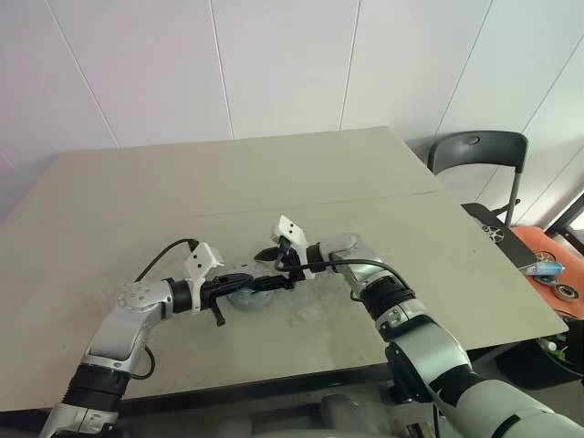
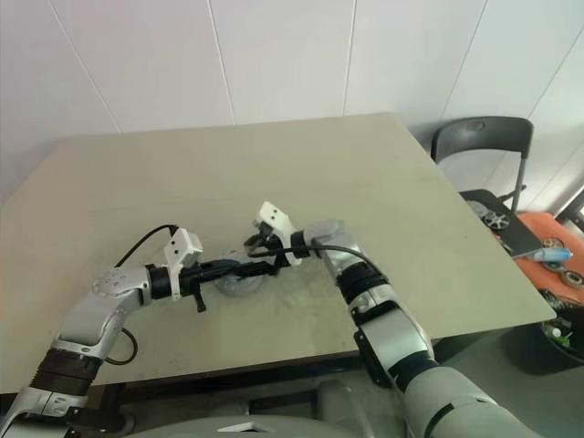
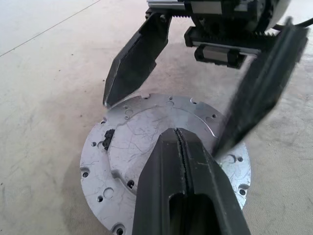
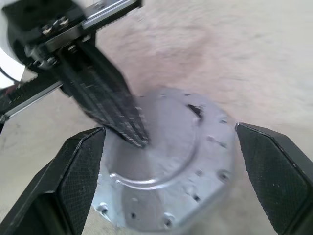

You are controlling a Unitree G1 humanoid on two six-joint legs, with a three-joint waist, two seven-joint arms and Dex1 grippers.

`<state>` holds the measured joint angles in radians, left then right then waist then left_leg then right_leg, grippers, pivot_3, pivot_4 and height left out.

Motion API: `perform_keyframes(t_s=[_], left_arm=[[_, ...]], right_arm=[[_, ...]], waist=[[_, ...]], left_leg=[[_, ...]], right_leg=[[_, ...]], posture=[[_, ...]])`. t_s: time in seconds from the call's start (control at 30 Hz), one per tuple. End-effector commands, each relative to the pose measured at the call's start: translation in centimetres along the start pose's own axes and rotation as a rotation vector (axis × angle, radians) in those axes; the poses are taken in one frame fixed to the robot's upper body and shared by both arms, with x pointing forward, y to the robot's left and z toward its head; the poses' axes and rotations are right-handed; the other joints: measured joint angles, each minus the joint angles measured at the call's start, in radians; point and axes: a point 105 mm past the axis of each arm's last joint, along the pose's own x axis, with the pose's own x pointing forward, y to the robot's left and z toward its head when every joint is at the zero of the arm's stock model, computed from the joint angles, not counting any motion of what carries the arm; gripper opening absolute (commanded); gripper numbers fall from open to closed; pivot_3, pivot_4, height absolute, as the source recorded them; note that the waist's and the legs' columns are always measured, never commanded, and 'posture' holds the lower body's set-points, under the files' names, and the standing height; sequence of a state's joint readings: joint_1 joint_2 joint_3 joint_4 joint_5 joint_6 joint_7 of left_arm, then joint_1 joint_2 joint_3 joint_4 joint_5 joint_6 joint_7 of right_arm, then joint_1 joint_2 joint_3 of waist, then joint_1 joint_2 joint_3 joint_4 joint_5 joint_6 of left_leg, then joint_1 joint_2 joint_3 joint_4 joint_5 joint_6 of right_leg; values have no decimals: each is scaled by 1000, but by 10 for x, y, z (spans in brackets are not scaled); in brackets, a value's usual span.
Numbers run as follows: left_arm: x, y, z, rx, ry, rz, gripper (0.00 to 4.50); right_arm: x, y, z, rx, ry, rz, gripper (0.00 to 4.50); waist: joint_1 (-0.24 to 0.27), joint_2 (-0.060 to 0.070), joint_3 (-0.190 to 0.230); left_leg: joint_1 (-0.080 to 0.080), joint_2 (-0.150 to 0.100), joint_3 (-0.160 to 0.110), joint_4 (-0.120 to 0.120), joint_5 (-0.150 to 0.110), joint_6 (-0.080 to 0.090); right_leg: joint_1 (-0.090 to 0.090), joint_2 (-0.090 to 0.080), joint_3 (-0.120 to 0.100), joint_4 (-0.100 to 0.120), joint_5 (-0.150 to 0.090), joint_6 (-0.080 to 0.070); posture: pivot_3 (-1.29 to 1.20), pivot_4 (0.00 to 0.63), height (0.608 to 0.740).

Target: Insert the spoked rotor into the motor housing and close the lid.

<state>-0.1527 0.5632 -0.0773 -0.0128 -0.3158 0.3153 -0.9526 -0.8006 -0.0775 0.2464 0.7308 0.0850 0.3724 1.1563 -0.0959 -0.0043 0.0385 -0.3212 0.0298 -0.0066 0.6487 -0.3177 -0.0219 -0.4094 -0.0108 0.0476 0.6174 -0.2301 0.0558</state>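
Note:
A silvery round lid (image 3: 127, 147) with small holes around its rim lies flat on the table, on top of a round body whose side wall (image 4: 161, 223) shows below the rim. The spoked rotor is hidden, and so is the inside of the motor housing. My left gripper (image 3: 177, 133) is shut, and its tip rests on the lid's raised middle. My right gripper (image 4: 169, 129) faces it from the other side and stands open. Its two fingers (image 4: 78, 166) flank the lid's edges without touching it.
The beige table (image 1: 365, 182) stretches away on all sides of the lid. A dark chair (image 1: 479, 155) stands past the table's right edge. An orange surface (image 1: 547, 265) with small parts lies lower at the right.

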Motion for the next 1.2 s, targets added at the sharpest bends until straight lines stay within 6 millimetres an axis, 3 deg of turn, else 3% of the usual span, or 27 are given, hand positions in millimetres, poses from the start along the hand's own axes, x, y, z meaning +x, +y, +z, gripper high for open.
perform_keyframes(t_s=[0.03,0.3,0.73,0.83,1.0,1.1,1.2], left_arm=[[1,-3,-5,-11,14,-12,0],[1,-7,-4,-19,6,-40,0],[-4,-1,-2,-4,-1,-11,0],[-12,10,1,13,4,25,0],[-27,24,7,34,4,71,0],[-29,25,6,34,4,74,0],[-28,23,6,34,0,70,0]], right_arm=[[-5,1,13,6,-29,4,4469],[-10,4,-16,123,82,-13,4469],[-7,19,-18,361,137,46,4469],[-8,23,-16,387,140,64,4469],[-13,12,-28,382,219,-15,4469],[-13,11,-41,347,294,-36,4469],[-11,15,-41,335,304,-6,4469]], waist=[[0,0,0],[0,0,1],[0,0,1],[-1,0,1],[-2,0,1],[-2,0,1],[-2,0,1]], left_leg=[[0,0,0,0,0,0],[-1,0,0,0,0,0],[-1,0,0,-1,0,0],[-1,0,0,-1,0,0],[-2,0,0,-2,0,0],[-2,0,0,-2,0,0],[-1,0,0,-1,0,0]], right_leg=[[0,0,0,0,0,0],[-1,0,0,0,0,1],[-1,0,0,0,0,1],[-1,1,0,0,0,1],[-3,1,-1,0,0,1],[-3,1,-1,0,0,2],[-2,1,0,0,0,1]], posture=[[0,0,740],[0,0,740],[0,0,740],[0,0,740],[0,0,740],[0,0,740],[0,0,740]])
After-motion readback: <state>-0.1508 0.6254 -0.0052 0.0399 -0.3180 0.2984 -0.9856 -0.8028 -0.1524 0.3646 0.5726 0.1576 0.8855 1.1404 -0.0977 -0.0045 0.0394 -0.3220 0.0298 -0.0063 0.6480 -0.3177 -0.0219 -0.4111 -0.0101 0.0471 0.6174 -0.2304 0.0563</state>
